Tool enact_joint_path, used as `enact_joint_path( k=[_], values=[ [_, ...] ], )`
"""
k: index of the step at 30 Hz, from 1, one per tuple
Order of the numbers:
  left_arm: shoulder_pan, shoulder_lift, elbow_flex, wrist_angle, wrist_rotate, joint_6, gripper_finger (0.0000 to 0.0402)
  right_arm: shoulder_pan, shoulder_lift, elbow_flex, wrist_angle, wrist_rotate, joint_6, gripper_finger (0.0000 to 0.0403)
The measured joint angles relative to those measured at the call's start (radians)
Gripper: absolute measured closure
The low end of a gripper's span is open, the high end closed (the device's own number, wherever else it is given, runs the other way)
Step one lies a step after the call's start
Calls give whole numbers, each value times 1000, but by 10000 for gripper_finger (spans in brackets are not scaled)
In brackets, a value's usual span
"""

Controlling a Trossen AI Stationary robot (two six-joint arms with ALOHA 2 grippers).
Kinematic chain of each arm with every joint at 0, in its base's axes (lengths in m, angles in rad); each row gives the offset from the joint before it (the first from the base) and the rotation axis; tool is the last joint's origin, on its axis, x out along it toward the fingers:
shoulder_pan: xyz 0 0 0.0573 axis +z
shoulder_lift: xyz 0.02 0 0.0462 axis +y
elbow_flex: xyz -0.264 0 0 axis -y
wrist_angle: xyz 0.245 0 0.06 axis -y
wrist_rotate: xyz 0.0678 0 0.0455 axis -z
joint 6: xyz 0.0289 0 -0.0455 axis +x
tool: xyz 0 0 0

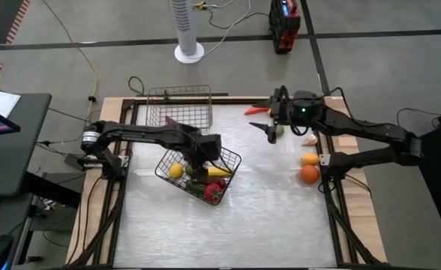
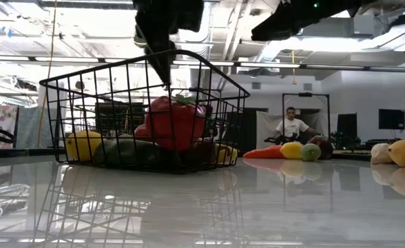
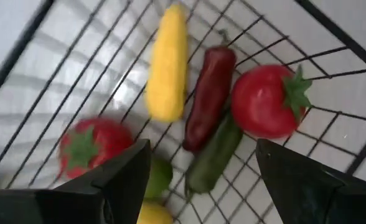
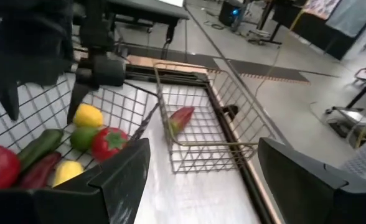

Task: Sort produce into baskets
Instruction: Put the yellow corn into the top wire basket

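L gripper (image 1: 199, 178) hangs open over dark basket (image 1: 232, 159); wrist cam shows inside: corn (image 3: 167, 62), two tomatoes, peppers. R gripper (image 1: 271, 132) open, empty, near loose veg. High cam and R wrist cam show a red piece (image 4: 180, 119) in the silver basket (image 4: 245, 121).

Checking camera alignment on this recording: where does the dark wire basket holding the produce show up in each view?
High view: dark wire basket at table centre, under the left claw.
Low view: fills the left half.
Left wrist view: its wire floor seen from directly above.
Right wrist view: at the picture's left.
Shared landmark: the red tomato inside.
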Motion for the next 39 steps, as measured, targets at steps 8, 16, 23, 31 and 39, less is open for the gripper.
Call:
enact_joint_path(
  k=[8, 16, 23, 31, 39],
  values=[
    [3, 111, -1, 95, 5, 191, 123, 32, -2, -1, -29, -6, 6, 78],
    [30, 138, -8, 164, -68, 260, 123, 32, -8, 0, -45, -3, 15, 78],
    [24, 136, -69, 209, -88, 279, 130, 32, -7, 0, -82, -2, 22, 78],
    [-19, 138, -182, 305, -288, 292, 163, 32, -7, 0, -85, -2, 34, 78],
    [-6, 135, -265, 410, -251, 271, 168, 35, -7, 0, -84, -3, 37, 78]
  ],
)
